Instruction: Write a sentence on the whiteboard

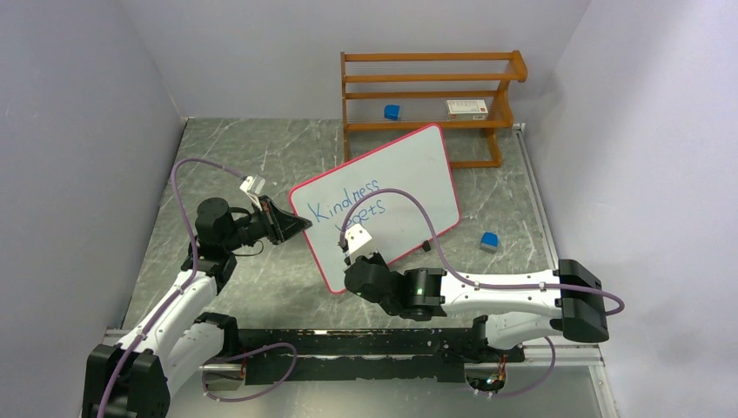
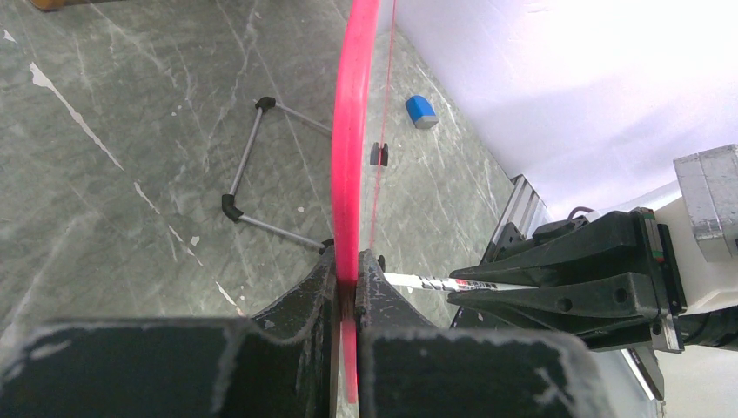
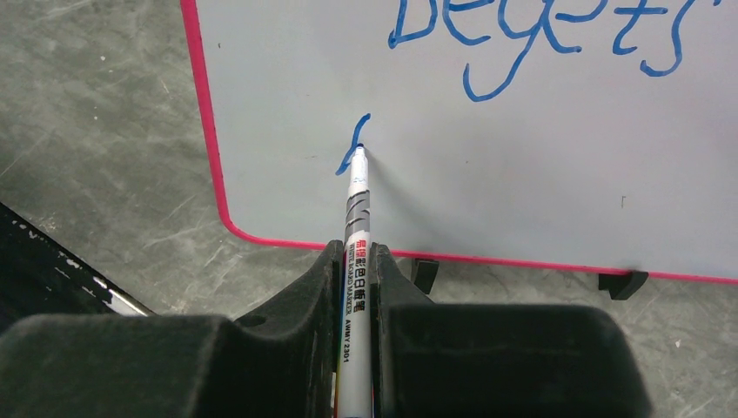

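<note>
Writing the third line is the step in hand: the large flat white whiteboard (image 1: 409, 170) with its thin red-pink rim stands tilted on the grey marbled desk (image 1: 218, 165), in front of an orange wooden rack (image 1: 426, 78). The blue cursive sentence (image 1: 348, 212) reads "Kindness" and "begets", with one short blue stroke (image 3: 352, 144) begun below them. My left gripper (image 2: 348, 277) is clenched on the board's left edge, steadying it. My right gripper (image 3: 355, 261) is clamped around a slim white-barrelled marker (image 3: 358, 205), whose tip touches the board about halfway along that stroke, near the lower left corner. To do this well, I judge I should press lightly so the board does not rock, hold the left clamp firm, and size the letters small, since little room is left above the bottom edge.
</note>
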### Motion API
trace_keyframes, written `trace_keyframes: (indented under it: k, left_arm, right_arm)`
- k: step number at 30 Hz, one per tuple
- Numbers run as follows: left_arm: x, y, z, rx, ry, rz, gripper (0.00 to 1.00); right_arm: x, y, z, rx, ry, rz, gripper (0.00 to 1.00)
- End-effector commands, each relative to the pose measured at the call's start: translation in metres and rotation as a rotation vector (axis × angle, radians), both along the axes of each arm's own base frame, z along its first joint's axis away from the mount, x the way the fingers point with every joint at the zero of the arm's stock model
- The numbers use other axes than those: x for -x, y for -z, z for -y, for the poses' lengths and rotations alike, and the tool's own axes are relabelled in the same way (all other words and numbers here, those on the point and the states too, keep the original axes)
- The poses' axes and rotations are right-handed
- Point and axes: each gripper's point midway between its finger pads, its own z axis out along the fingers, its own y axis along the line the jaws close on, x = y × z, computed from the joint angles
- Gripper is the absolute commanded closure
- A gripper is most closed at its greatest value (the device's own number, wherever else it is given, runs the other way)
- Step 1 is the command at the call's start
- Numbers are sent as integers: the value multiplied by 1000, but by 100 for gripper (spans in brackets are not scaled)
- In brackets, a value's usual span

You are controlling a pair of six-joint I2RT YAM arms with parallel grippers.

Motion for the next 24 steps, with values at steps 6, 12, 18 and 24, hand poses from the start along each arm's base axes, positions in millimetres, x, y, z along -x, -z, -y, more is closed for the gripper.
trace_keyframes:
  k: [6,12,18,24]
  left_arm:
    - [-2,-10,2,6,2,33,95]
    - [-2,-10,2,7,4,32,95]
    - [-2,-10,2,5,3,32,95]
    - [-2,-10,1,4,2,33,95]
  right_arm:
    - [-5,-10,-1,-43,32,22,100]
    - [-6,-9,0,-37,45,25,100]
    - [-9,-15,6,-64,85,39,100]
    - [-5,-16,4,-72,51,27,100]
